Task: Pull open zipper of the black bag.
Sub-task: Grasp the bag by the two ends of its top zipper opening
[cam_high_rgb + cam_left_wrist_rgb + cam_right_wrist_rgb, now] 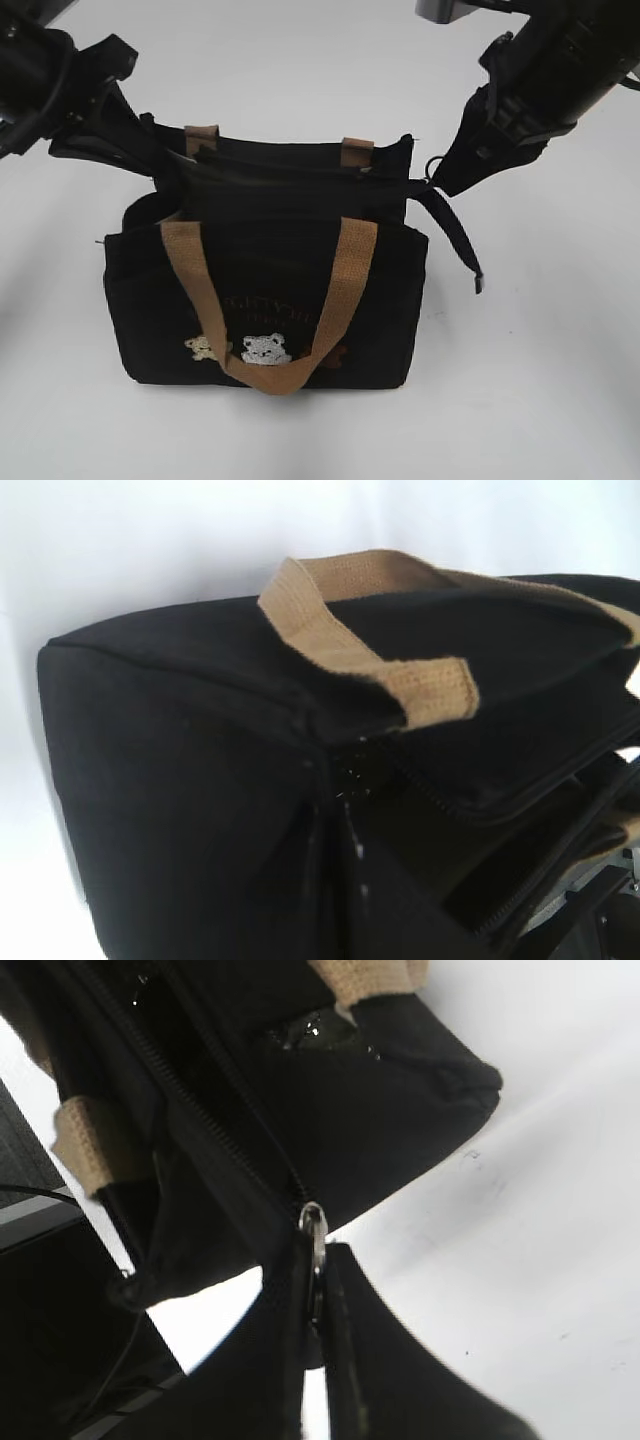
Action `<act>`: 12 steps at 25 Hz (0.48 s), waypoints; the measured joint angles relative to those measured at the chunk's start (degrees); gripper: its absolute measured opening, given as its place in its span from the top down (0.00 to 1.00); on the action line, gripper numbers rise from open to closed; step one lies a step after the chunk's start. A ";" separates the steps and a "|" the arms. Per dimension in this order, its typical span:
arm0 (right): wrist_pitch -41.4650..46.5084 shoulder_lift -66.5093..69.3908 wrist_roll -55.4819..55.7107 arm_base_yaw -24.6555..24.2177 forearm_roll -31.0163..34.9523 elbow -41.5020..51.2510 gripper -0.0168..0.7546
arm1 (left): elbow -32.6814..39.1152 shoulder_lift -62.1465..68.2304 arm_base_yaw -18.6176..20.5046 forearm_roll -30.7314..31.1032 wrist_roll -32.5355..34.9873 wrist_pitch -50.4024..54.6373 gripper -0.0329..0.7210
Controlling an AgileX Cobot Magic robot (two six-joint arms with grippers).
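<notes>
Our right end effector (318, 1305) grips the zipper (313, 1228) pull at the black bag's (270, 290) right end; our left end effector (150, 160) pinches its left edge.

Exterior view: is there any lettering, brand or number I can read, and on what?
Black bag front: faint tan lettering above the embroidered bears, too faint and blurred to read, partly behind the handle.
Wrist views: no text.
</notes>
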 joint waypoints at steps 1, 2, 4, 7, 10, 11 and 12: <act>0.36 0.00 0.15 0.00 0.00 0.00 0.96 | 0.00 0.00 0.00 0.00 0.00 0.00 0.97; 0.93 0.00 0.50 0.00 0.00 0.00 0.96 | 0.00 0.00 0.00 0.00 0.00 0.00 0.97; 1.27 0.00 1.05 0.00 -0.05 0.00 0.96 | 0.00 0.00 0.00 0.00 0.00 0.00 0.97; 1.27 0.00 3.68 0.00 -0.05 0.00 0.95 | 0.00 0.00 0.00 0.00 0.00 0.12 0.97; 1.27 0.00 6.16 -0.04 -0.32 0.00 0.80 | 0.00 -0.21 0.00 0.12 0.00 0.94 0.95; 1.27 -0.05 7.06 -0.04 -0.38 0.00 0.71 | 0.00 -0.49 0.00 0.18 0.00 1.30 0.92; 1.27 -0.07 8.29 -0.04 -0.44 0.00 0.62 | -0.02 -1.02 0.00 0.33 0.00 1.57 0.88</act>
